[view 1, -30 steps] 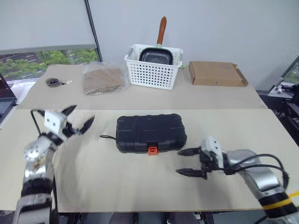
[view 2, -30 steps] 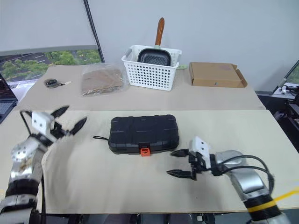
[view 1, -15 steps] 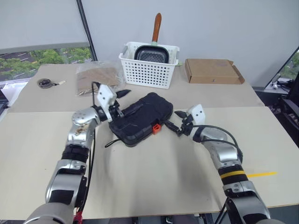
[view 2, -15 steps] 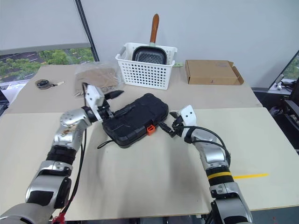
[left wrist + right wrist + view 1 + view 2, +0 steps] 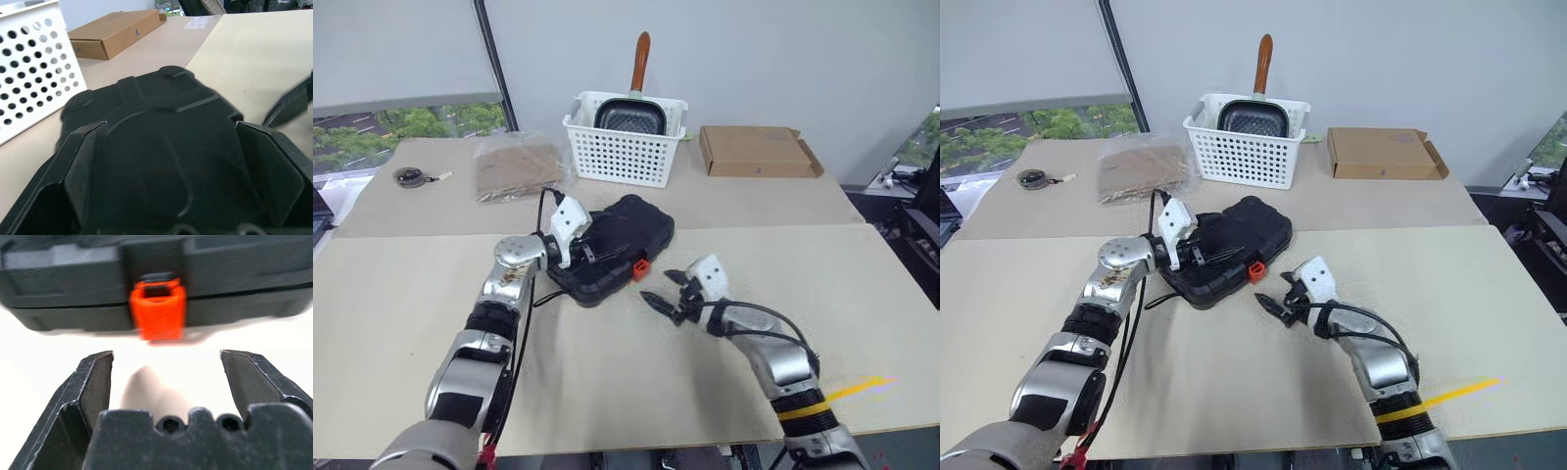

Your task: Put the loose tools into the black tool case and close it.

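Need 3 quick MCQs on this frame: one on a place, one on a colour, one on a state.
1. Where does the frying pan sit?
A. in the white basket
B. on the cardboard box
C. on the black tool case

2. What colour is the case's latch?
A. white
B. orange
C. black

3. What state is the right tool in?
A. shut on the latch
B. open, holding nothing
C. shut on a screwdriver

Key: 1 A, the pan's handle rises out of the basket. 2 B, the right wrist view shows it orange. 3 B, its fingers stand apart short of the latch.
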### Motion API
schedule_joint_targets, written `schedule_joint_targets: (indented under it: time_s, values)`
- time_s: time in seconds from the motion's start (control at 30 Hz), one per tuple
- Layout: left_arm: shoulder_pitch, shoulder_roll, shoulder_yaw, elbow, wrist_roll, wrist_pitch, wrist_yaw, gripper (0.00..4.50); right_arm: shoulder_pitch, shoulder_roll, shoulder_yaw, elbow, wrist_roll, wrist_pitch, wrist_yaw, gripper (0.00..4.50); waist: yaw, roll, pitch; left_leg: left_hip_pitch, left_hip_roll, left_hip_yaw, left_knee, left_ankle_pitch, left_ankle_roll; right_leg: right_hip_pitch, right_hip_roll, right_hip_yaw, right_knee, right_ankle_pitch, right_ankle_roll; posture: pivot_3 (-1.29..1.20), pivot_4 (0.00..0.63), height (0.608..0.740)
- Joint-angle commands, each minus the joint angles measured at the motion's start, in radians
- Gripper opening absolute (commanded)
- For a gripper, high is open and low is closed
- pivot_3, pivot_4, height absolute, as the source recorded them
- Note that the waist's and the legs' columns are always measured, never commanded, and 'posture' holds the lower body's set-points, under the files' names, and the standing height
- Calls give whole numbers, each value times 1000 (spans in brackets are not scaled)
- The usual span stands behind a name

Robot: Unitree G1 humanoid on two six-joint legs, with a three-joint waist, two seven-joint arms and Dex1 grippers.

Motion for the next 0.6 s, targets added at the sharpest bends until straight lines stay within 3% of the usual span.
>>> schedule_joint_targets:
  time_s: [0.03, 0.53, 0.6]
  values:
    - [23, -11, -25, 33, 36, 16, 5, 4500, -46, 16, -4, 48, -32, -29, -30, 4003, 1, 0, 0, 0, 0, 0, 0, 0, -1, 0, 0, 0, 0, 0, 0, 0, 150, 700]
    - [22, -10, -20, 42, 50, 13, 10, 4500, -124, 66, -15, 189, -43, -93, -8, 4003, 1, 2, -1, 0, 1, -1, 0, 3, -2, 0, 0, -1, 2, 0, 0, 0, 150, 700]
    - [23, -10, -20, 42, 51, 12, 12, 4500, -122, 64, -16, 190, -43, -98, -4, 3233, 1, 2, -1, 0, 0, -1, 0, 3, -1, 0, 0, -1, 2, 0, 0, 0, 150, 700]
